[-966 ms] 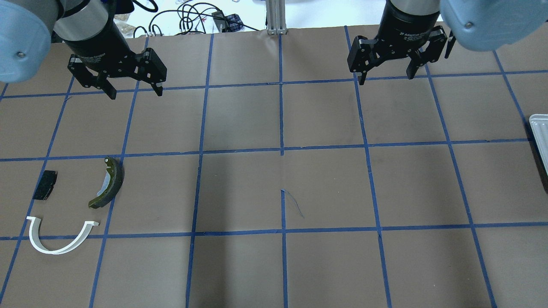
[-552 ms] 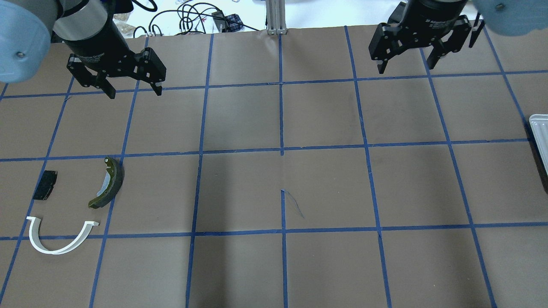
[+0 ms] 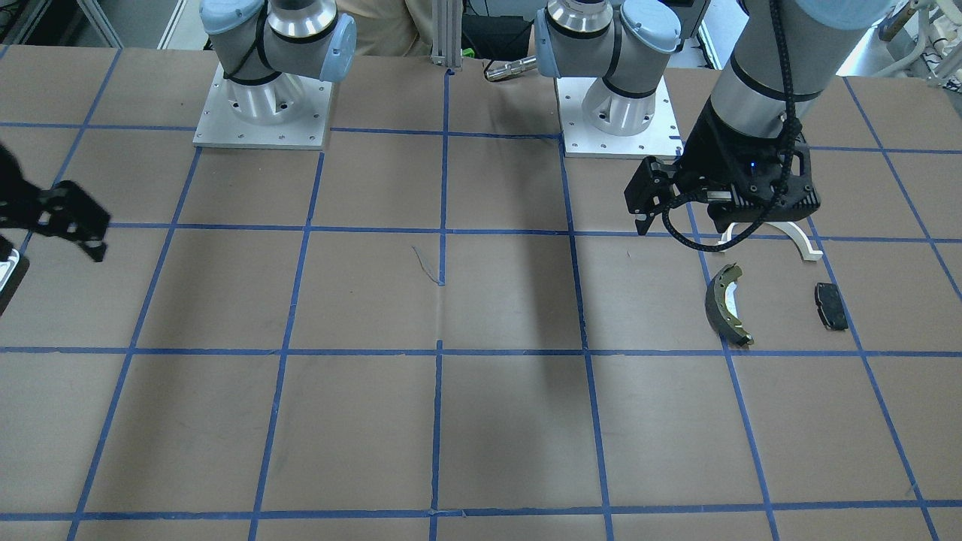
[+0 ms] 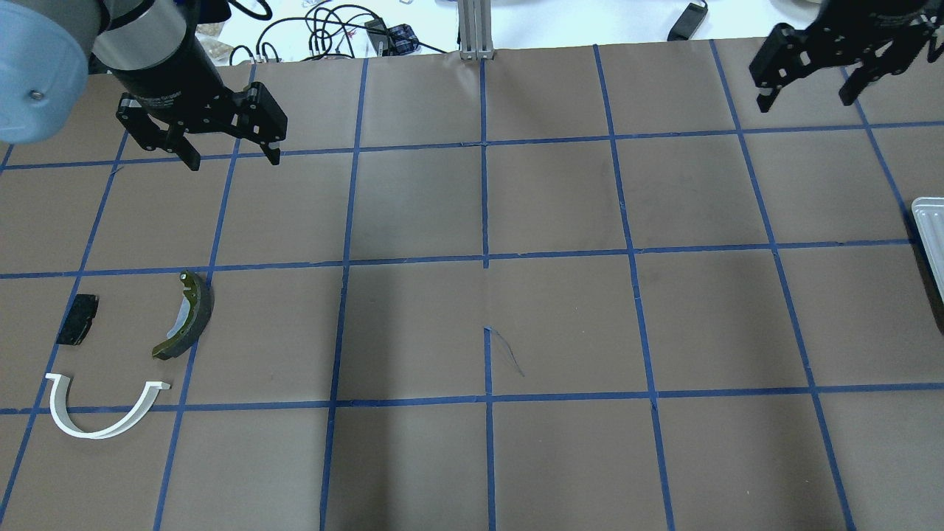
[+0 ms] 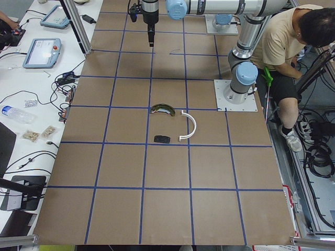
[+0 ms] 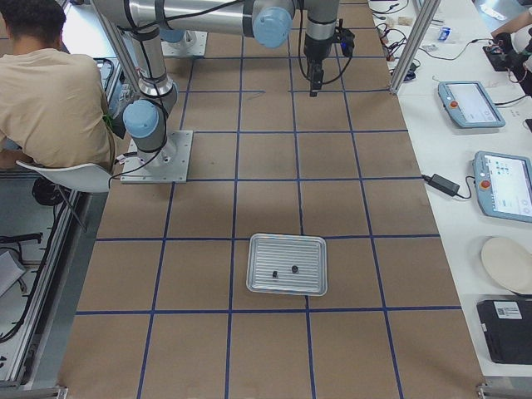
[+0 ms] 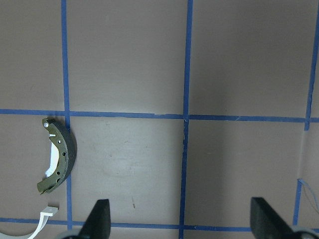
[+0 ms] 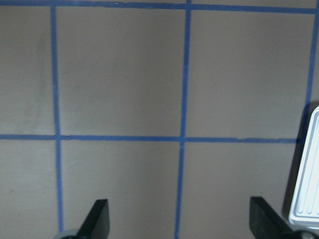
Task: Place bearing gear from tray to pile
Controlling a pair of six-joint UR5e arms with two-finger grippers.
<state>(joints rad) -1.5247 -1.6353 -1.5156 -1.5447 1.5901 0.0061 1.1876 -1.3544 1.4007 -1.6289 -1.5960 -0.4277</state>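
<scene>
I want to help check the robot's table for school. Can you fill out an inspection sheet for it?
Surface: brown table, blue tape grid.
Job's things: tray holds two tiny dark parts, too small to identify; pile is brake shoe, white arc, black pad.
Clutter: nothing seen.
Grippers: left gripper and right gripper raised, fingers open, empty.
Cables: tangle beyond the table's far edge.
Surroundings: seated person, touchscreen pendants.

A curved brake shoe (image 5: pixel 161 109) lies on the brown table (image 5: pixel 120 167). Just beside the brake shoe, on the robot's side, is a white arc piece (image 5: pixel 190 125), and a small black pad (image 5: pixel 162 139) lies near it on the camera's side. A man (image 5: pixel 285 42) in a tan shirt sits well apart from the brake shoe, off the table.
</scene>
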